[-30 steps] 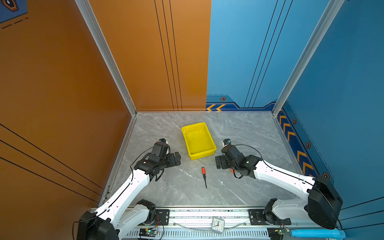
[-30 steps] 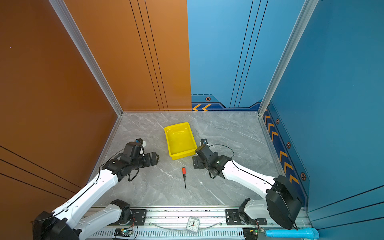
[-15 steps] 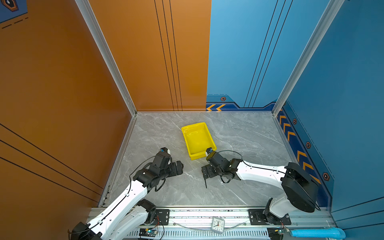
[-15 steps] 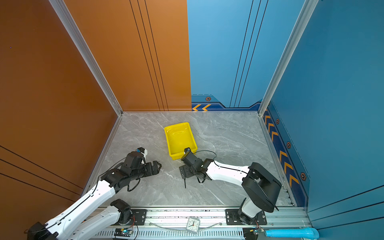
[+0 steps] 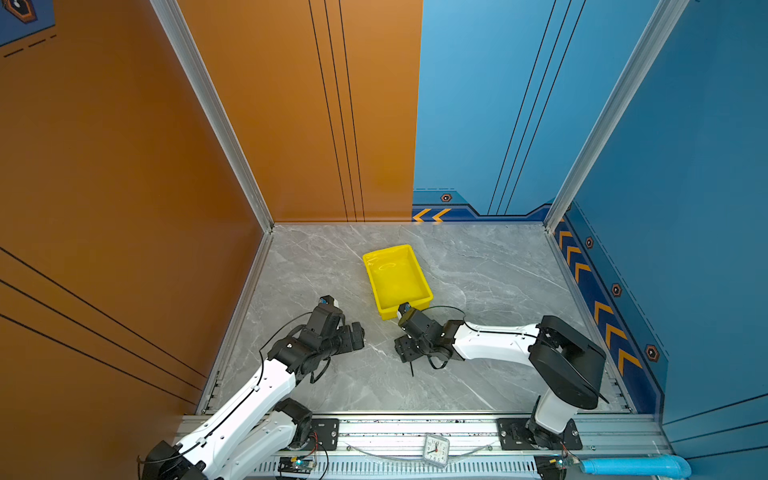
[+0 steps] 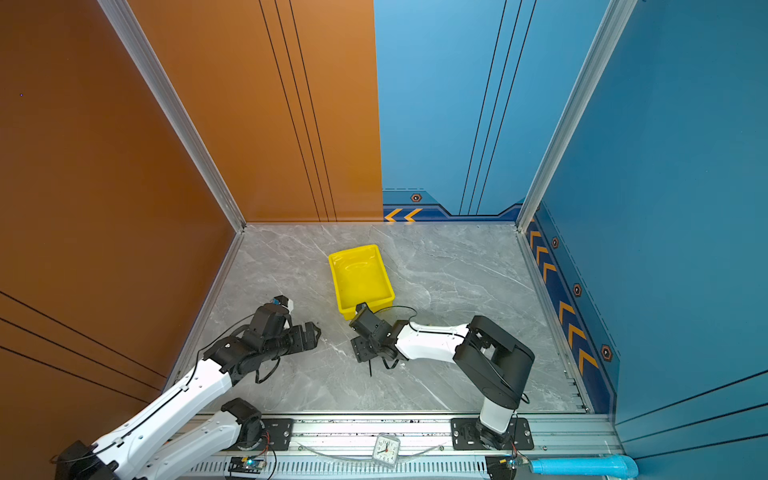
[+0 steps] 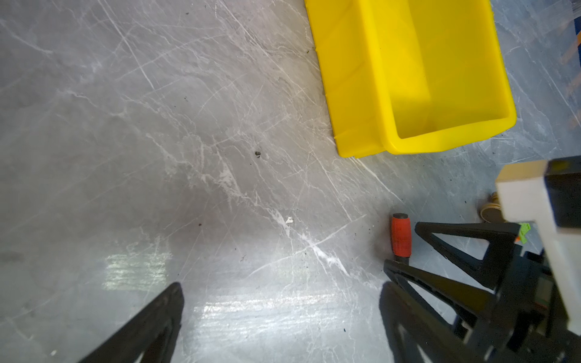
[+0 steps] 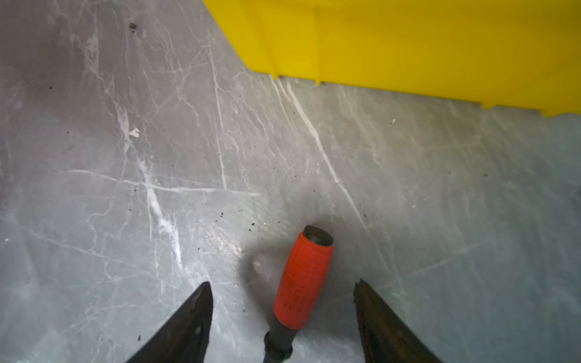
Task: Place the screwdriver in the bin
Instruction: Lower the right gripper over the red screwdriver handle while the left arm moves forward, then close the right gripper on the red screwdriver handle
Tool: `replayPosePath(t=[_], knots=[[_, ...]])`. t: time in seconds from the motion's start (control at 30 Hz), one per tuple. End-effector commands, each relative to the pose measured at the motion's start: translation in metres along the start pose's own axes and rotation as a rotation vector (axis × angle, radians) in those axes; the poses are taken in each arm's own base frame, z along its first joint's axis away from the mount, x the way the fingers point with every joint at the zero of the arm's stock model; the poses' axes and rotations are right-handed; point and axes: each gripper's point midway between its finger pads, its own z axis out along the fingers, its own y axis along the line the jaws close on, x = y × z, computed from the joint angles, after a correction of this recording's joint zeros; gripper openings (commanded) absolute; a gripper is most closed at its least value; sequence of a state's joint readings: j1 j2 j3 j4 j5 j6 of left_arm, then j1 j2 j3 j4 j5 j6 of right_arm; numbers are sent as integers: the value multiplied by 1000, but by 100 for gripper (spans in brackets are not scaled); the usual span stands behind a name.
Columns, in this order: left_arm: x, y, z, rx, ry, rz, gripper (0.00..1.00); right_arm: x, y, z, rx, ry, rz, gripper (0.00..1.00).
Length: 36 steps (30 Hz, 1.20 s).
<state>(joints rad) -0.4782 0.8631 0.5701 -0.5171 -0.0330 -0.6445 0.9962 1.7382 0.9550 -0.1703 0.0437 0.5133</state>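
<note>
The screwdriver (image 8: 303,279) lies flat on the grey marble floor, its orange-red handle between the two fingers of my right gripper (image 8: 281,284). The jaws stand open, with a gap on each side of the handle. In both top views the right gripper (image 5: 405,351) (image 6: 361,351) covers the handle and only the thin black shaft (image 5: 411,370) (image 6: 369,369) pokes out toward the front. The yellow bin (image 5: 397,278) (image 6: 359,276) (image 8: 408,41) sits just behind, with nothing in it. My left gripper (image 5: 359,332) (image 7: 283,314) hovers open to the left, holding nothing, and its camera also shows the handle (image 7: 401,235).
A small brass-coloured knob and a green bit (image 7: 490,207) lie by the right gripper. A small clock (image 5: 435,451) sits on the front rail. Orange and blue walls close in the floor on three sides.
My right gripper has swung left and down over the screwdriver, covering its handle, and its jaws have narrowed. The left arm has drawn back slightly toward the front.
</note>
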Motion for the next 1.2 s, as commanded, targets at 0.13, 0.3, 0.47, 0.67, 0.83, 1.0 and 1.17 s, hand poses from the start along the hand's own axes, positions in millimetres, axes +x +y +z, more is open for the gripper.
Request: replayPosePath(t=[0.13,0.3,0.47,0.67,0.83,1.0,1.17], knots=[[3,8,1,-41,4,22,98,-5,3,7,7,-3,-5,61],[3,9,-1,-42,5,36,98,-6,2,11,17,3,-6,53],[3,11,0,-45,-3,19,98,-4,0,16,24,18,-3,47],[1,12,0,-47,-10,25,98,-3,-3,16,44,25,-10,38],[-1,12,1,-48,-13,36,98,-1,-9,15,78,32,-23,32],[-2,11,2,-51,-7,63,98,1,-11,15,92,42,-28,25],[-5,7,5,-38,-5,78,98,1,-9,12,89,44,-35,17]])
